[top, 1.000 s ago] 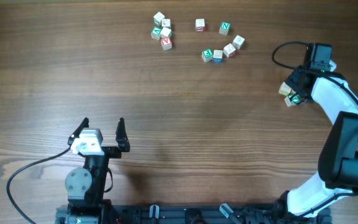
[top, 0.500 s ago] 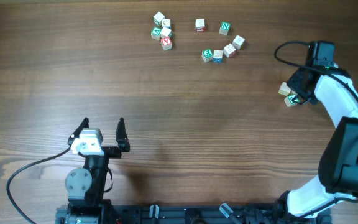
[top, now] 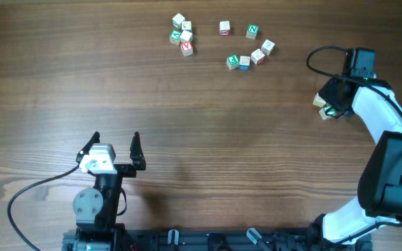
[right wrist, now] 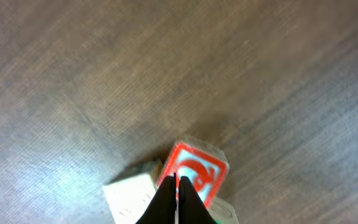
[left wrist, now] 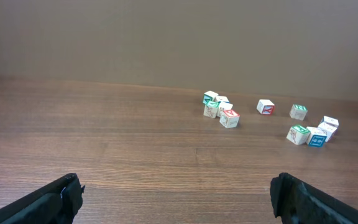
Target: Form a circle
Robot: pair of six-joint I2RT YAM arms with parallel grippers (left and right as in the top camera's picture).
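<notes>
Lying on the wooden table (top: 187, 139), the blocks are small pale cubes with a letter or a picture printed on their faces in red, green or blue. Far from the arms, a tight cluster of blocks (top: 185, 36) sits to the left. To the right of it, six blocks make a loose curve that starts at a red-printed cube (top: 224, 28), passes a green N cube (top: 252, 31) and ends at a green-printed cube (top: 232, 61). Well apart from these, near the right edge, at least three more blocks (top: 319, 101) lie just beside the right gripper (top: 331, 107).

The overhead view gives the whole layout, but the arm partly covers the blocks at the right edge. The right wrist view shows them close: a block with a red picture (right wrist: 194, 169), a plain pale block (right wrist: 128, 194) touching its left side, and a green edge at the bottom that I cannot identify. The left wrist view shows only the far cluster and the curve, seen from low.

The right gripper has its fingers pressed together. Their tip is in front of the red-picture block, and I cannot tell if it touches it. It grips nothing. The left gripper (top: 115, 137) rests with its fingers wide apart, far from every block.
</notes>
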